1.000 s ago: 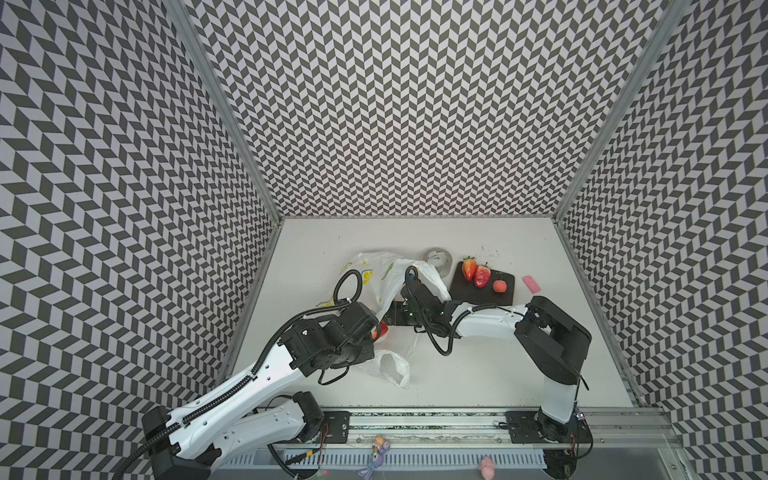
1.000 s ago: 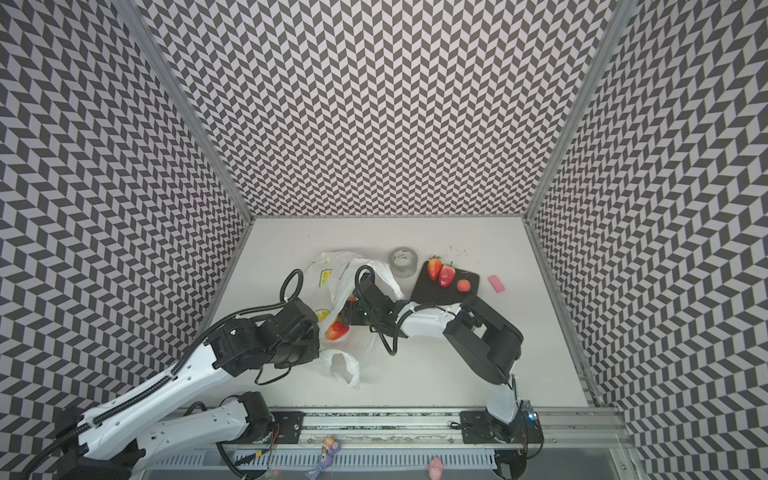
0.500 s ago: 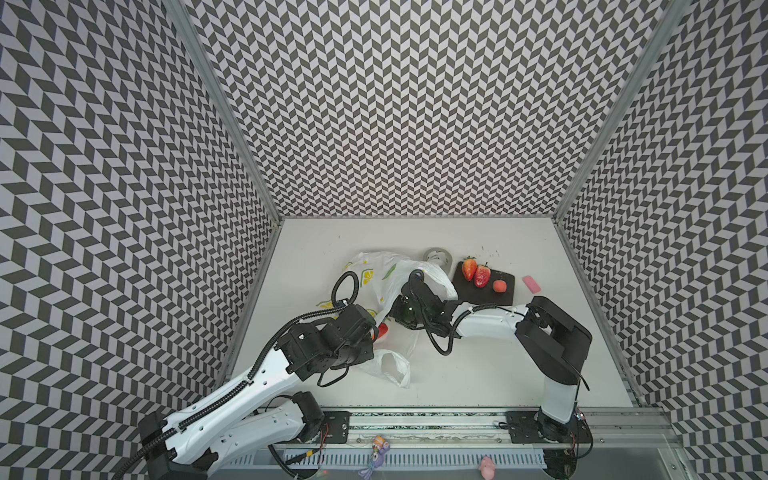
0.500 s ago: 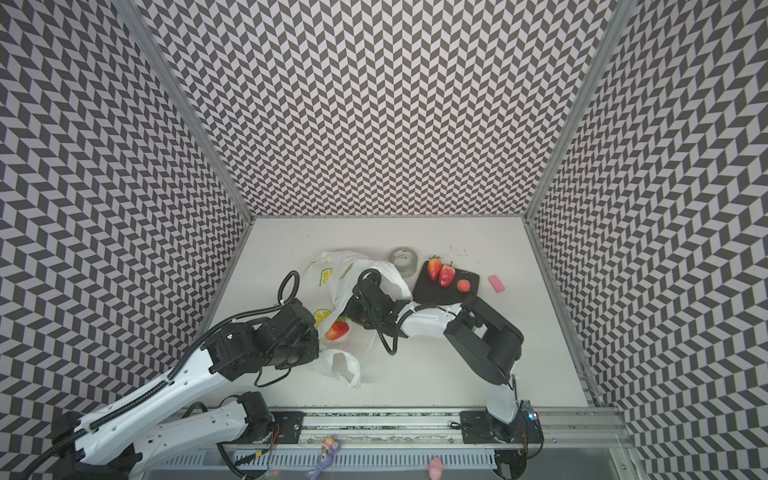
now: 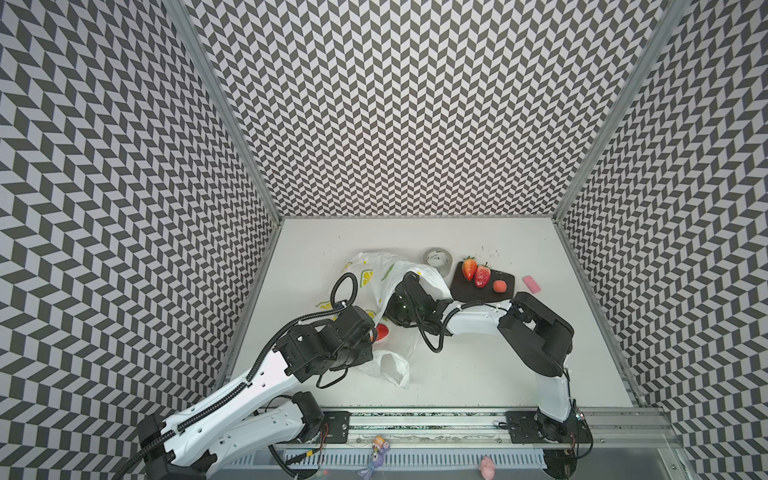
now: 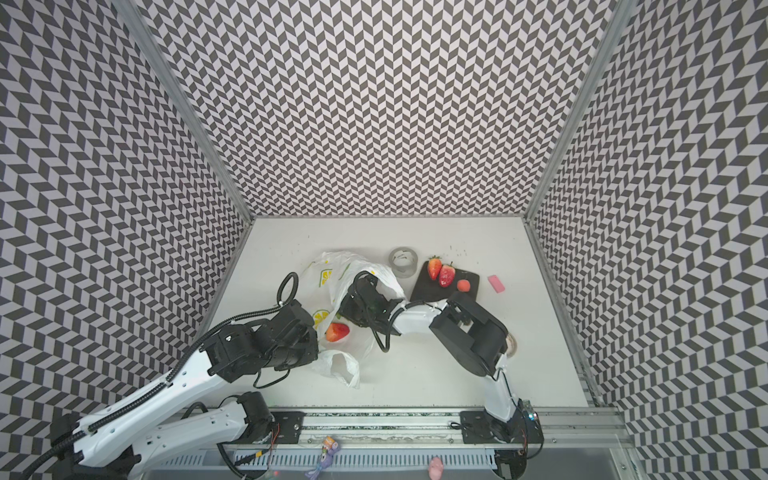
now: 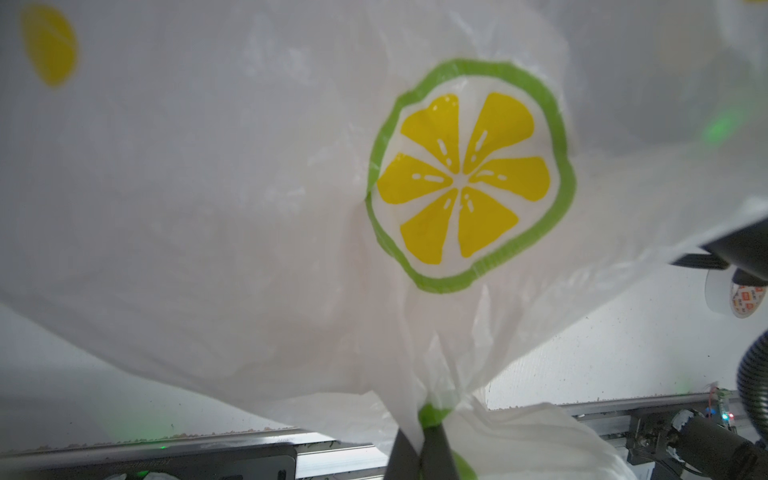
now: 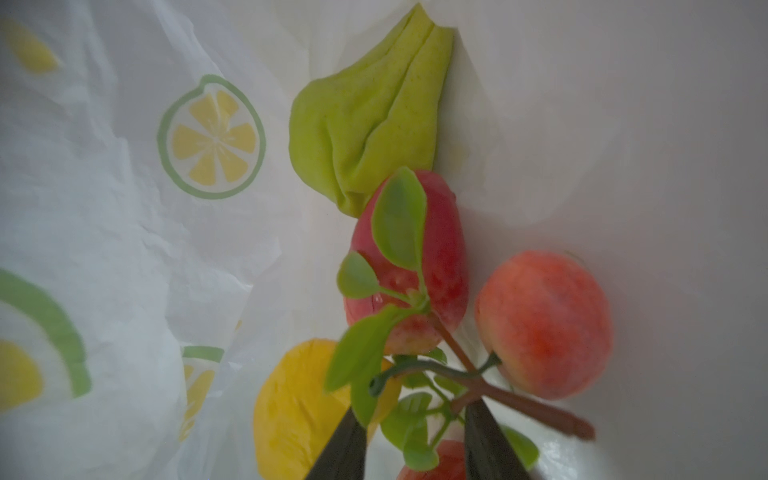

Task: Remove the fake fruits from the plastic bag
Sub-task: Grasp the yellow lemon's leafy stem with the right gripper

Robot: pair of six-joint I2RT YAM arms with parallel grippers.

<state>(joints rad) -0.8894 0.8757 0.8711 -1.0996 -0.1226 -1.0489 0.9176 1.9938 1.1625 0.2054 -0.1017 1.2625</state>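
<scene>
— Where's the fruit [image 8: 544,328]?
— Inside the bag [image 5: 374,270], its leafy sprig [image 8: 399,220] between the right claw's [image 8: 412,409] fingers; clamped or not, I cannot tell. Strawberries [image 5: 482,276] lie on the black board [image 5: 469,293].
— Left claw [image 7: 419,436]?
— Pinched together on the bag.

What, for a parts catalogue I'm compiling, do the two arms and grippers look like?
The left arm and right arm both have glossy white links and bulky black joint housings. A ribbed black conduit runs along the left one; thin black cables loop near both wrists. The left gripper and right gripper end in dark, tapered fingers.
</scene>
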